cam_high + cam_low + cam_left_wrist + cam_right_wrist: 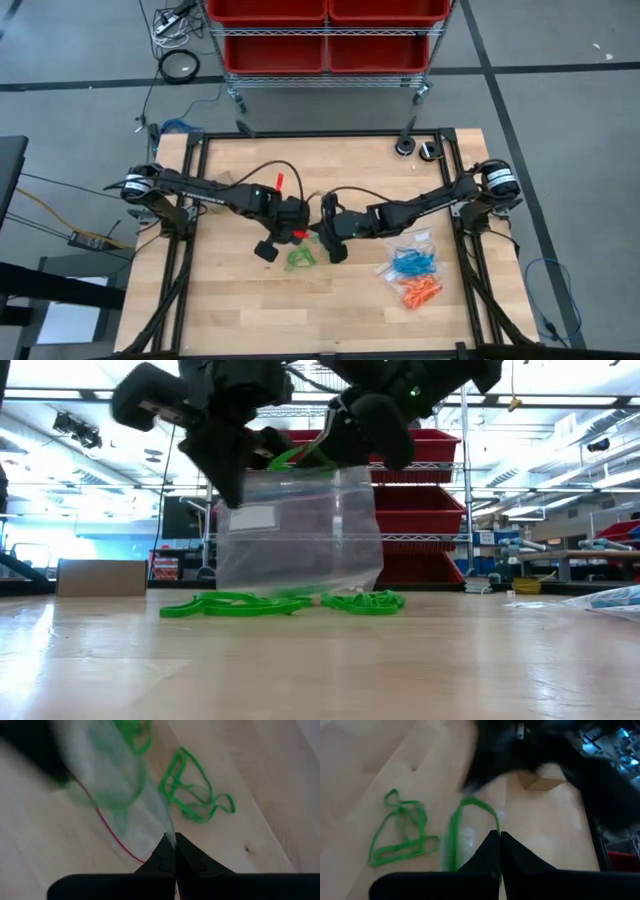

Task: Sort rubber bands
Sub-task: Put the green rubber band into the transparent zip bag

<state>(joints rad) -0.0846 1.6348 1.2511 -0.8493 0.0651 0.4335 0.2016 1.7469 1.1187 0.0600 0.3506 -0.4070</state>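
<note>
A clear plastic bag [300, 530] with a red zip line hangs at the table's middle between my two grippers, its lower edge just above the wood. My left gripper [175, 839] is shut on the bag's upper edge. My right gripper [499, 836], beside it on the right [328, 228], is shut on a green rubber band [470, 805] at the bag's mouth [295, 458]. Several more green rubber bands [240, 603] lie loose on the table under and in front of the bag [300, 258]. My left gripper pinches the clear film of the bag's edge [170, 832] between its two shut fingers, coming steeply from above. The bag hangs below the fingers, clear of the table. My right gripper pinches one end of a green band's loop [492, 822] between its shut fingertips, slanting down from the table's right. The loop arches out ahead of the fingers beside the bag's film [465, 840]; whether the fingers also hold that film cannot be told.
Near the table's right edge lie two clear bags, one with blue bands [410, 262] and one with orange bands [420, 292]. Two small round objects [418, 148] sit at the far right corner. A rack of red bins [325, 35] stands beyond the far edge.
</note>
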